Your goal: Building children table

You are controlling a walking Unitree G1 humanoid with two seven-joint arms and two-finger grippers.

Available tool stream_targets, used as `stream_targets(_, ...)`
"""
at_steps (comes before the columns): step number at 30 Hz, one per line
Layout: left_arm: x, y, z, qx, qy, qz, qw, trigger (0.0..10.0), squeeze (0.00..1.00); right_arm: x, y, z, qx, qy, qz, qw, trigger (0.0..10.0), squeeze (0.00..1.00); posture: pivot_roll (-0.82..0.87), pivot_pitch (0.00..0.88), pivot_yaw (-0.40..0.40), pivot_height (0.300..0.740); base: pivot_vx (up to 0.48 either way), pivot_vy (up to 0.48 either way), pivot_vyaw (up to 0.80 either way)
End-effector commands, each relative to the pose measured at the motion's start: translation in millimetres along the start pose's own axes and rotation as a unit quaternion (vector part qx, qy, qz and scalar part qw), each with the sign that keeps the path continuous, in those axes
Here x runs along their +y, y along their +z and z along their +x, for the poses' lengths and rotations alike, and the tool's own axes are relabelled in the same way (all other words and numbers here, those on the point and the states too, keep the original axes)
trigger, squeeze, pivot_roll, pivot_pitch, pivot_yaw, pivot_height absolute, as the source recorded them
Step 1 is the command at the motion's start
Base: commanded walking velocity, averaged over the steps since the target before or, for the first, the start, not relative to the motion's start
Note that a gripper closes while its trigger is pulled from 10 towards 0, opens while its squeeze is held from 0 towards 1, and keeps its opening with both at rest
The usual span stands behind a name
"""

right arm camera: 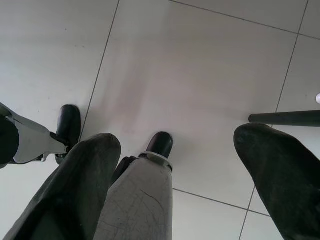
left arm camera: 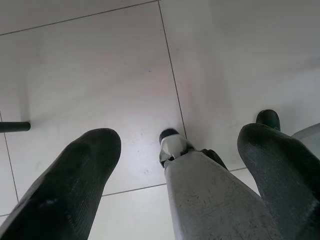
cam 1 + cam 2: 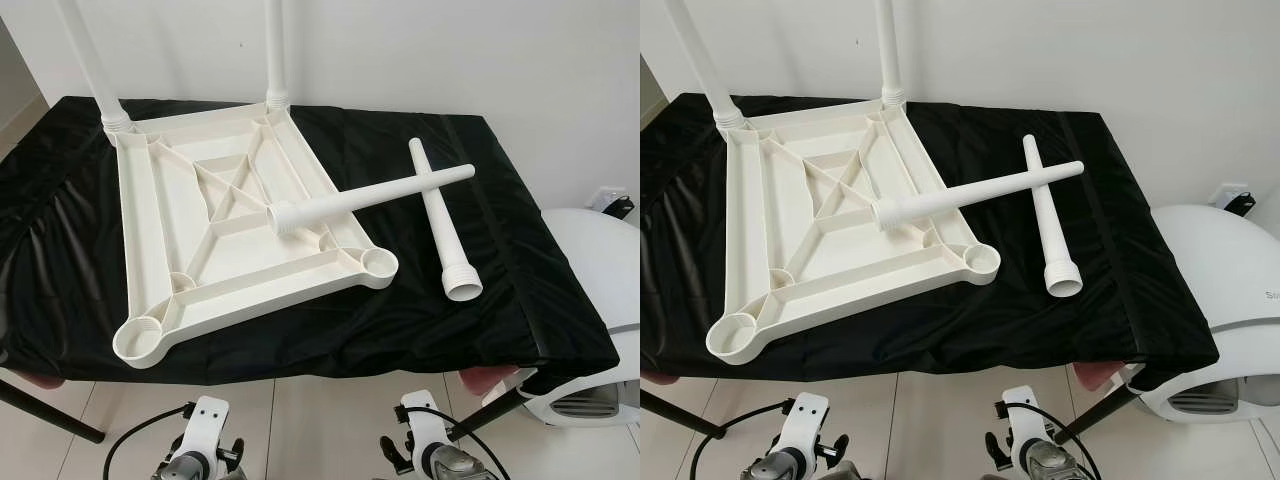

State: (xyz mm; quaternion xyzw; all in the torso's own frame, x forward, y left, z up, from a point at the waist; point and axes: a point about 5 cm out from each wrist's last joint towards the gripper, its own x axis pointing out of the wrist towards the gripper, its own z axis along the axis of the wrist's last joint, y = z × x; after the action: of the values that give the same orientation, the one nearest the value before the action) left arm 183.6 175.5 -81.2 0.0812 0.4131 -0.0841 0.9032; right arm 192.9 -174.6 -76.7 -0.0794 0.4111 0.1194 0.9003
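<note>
Altogether four legs [image 3: 372,194], one tabletop [image 3: 160,235]

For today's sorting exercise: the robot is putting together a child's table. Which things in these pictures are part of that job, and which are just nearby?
Part of the job:
- upturned white table top
- two legs already fitted at its far corners
- two loose legs, crossed: one resting on the table top, the other on the cloth

Just nearby:
- black cloth
- white rounded appliance
- tiled floor
</note>
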Motion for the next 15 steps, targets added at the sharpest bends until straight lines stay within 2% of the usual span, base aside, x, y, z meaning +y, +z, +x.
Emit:
stream_targets(1, -1.8, -6.9, -1.8, 0.011, -0.013, 0.004, 1.0, 10.0, 0.0, -0.3, -0.2, 0.0, 0.002, 0.002, -0.006, 1.0, 10.0, 0.0, 0.02, 0.0, -0.01, 0.74, 0.0, 0.0, 0.0)
stream_targets(15, -6.5, -4.6, -0.7, 0.007, -0.016, 0.0, 1.0, 10.0, 0.0, 0.6, -0.7, -0.1, 0.003, 0.005, -0.008, 1.0, 10.0, 0.0, 0.03, 0.0, -0.014, 0.74, 0.0, 0.0, 0.0)
